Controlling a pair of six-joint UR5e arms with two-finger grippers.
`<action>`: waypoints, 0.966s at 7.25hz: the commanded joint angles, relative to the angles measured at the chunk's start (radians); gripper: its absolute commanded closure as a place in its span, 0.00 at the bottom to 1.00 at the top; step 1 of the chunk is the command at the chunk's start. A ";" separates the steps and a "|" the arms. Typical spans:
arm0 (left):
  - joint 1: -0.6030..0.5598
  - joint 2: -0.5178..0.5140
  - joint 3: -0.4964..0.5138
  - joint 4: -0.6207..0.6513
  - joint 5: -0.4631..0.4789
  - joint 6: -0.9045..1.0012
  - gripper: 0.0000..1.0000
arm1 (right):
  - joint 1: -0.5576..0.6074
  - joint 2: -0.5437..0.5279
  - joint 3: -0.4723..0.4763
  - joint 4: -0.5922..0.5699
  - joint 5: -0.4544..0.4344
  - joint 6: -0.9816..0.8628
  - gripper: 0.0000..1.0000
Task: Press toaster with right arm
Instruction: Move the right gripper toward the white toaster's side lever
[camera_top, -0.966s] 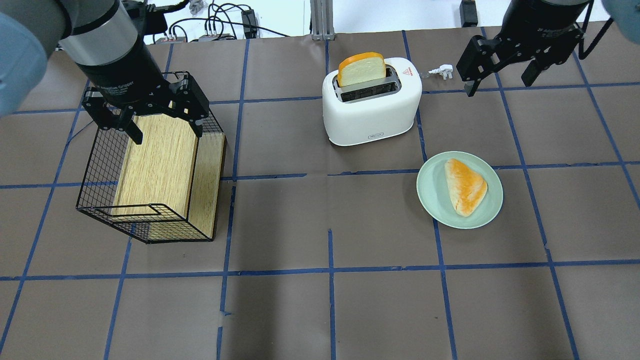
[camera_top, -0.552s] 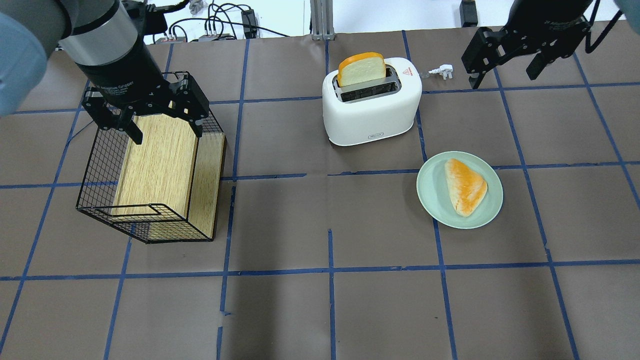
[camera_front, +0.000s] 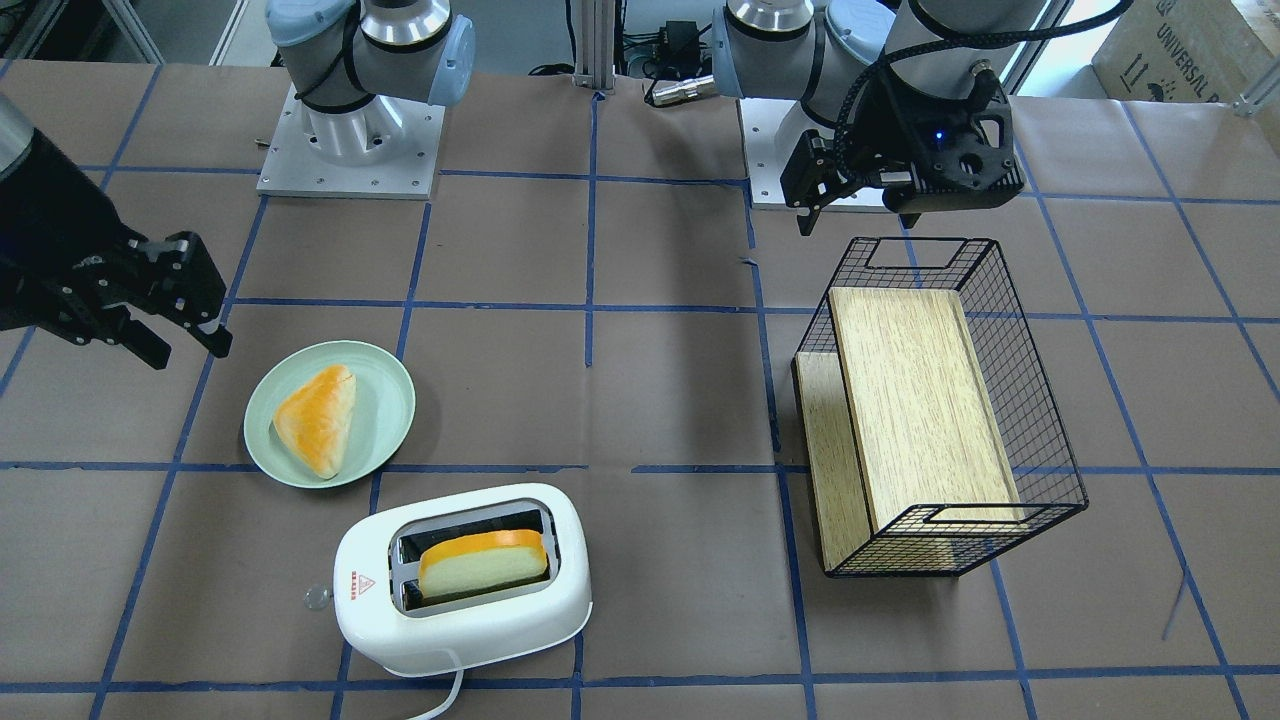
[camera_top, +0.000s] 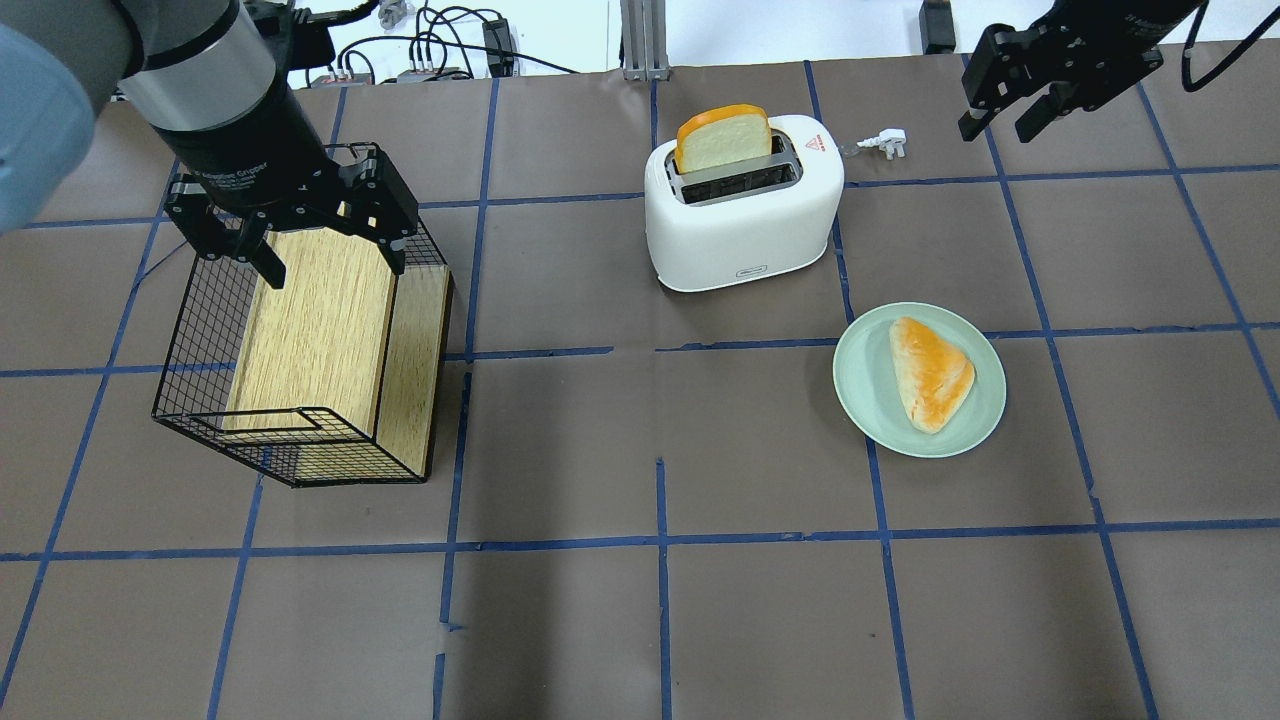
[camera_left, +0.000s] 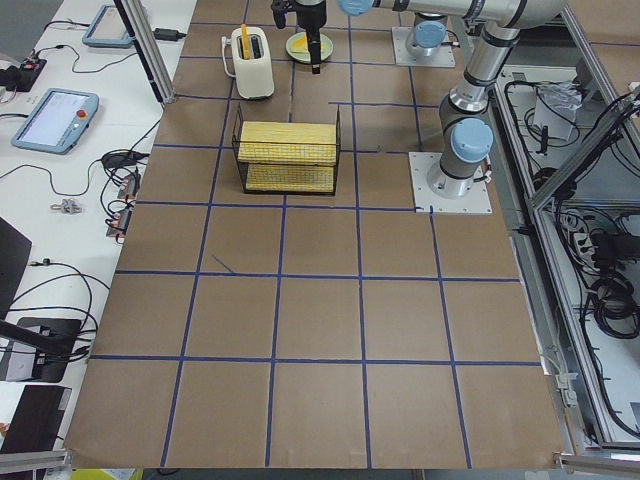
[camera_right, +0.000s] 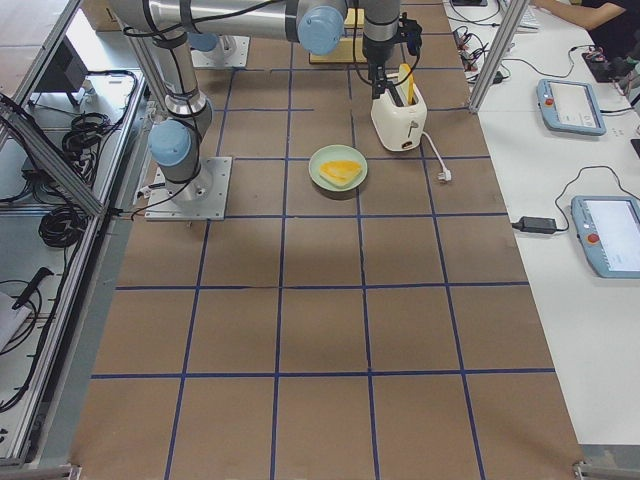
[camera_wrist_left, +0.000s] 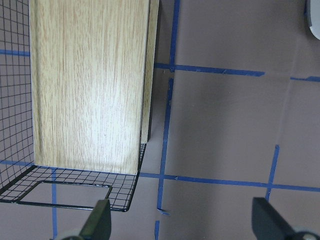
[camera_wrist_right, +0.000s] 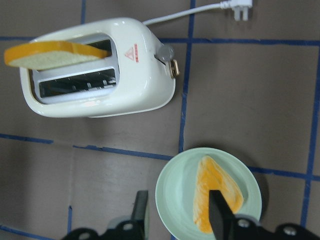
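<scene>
Fingers (camera_top: 1033, 115) of the right arm (camera_front: 360, 60), spread and empty, have moved closer to the toaster (camera_top: 745, 215).

We see the right gripper (camera_top: 998, 132) has drawn nearer to the toaster (camera_top: 742, 205), moving toward the top right edge of the overhead view.

Bare tabletop (camera_top: 1100, 250) lies between the right gripper (camera_top: 1002, 122) and the toaster (camera_top: 742, 215), broken only by a plug (camera_top: 885, 143) lying flat by the toaster's near end. A bread slice (camera_top: 722, 138) stands up from one slot. The plate (camera_top: 868, 400) with a pastry (camera_top: 932, 372) sits off that line, on the gripper's robot-ward side. The basket (camera_top: 200, 330) stands well beyond the toaster.
</scene>
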 joint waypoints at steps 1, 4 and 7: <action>0.000 0.000 0.000 0.002 0.000 0.000 0.00 | -0.034 0.097 -0.053 -0.048 0.114 -0.048 0.93; 0.000 0.000 0.000 0.002 0.000 0.000 0.00 | -0.013 0.266 -0.141 -0.056 0.183 -0.065 0.93; 0.000 0.000 0.000 0.000 0.000 0.000 0.00 | 0.013 0.360 -0.144 -0.092 0.207 -0.067 0.92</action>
